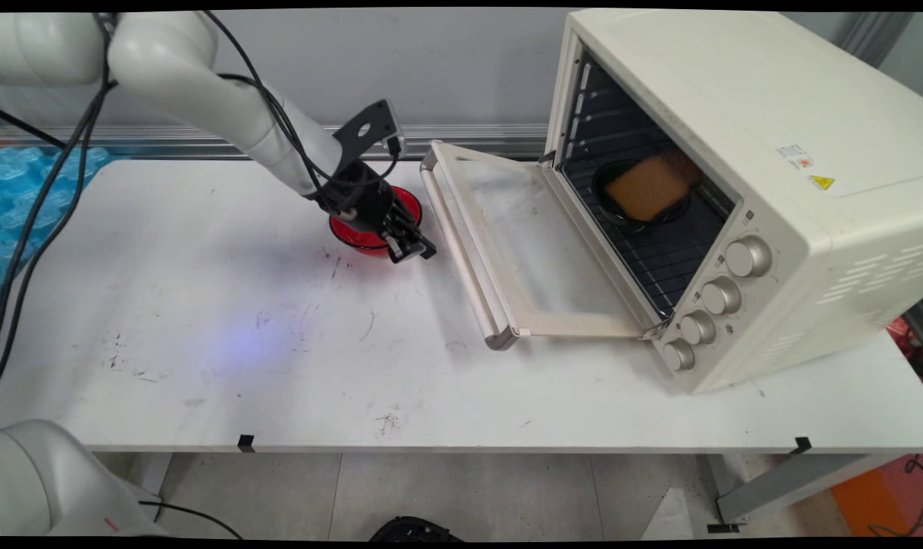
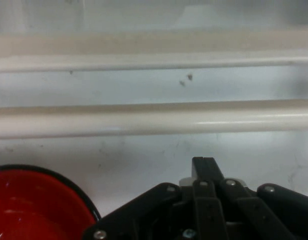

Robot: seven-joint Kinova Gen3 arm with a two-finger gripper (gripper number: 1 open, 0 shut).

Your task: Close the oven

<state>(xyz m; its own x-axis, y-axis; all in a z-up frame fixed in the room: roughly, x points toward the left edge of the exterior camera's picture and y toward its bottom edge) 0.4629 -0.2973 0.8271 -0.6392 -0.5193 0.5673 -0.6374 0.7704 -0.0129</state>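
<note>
Closed claw (image 2: pixel 206 172) beside red bowl (image 2: pixel 36 205)

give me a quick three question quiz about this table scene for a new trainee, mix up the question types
1. True or false: the oven door is shut.
2. What lies nearest the gripper? A) a red bowl B) a blue cup C) a knife
3. Fill in: inside the oven, a dark dish holding something brown sits on the ____.

Key
1. False: the door is folded down, open, toward the gripper.
2. A: the bowl sits on the table right beside the gripper; in the hand view its rim shows at lower left.
3. Rack.
</note>
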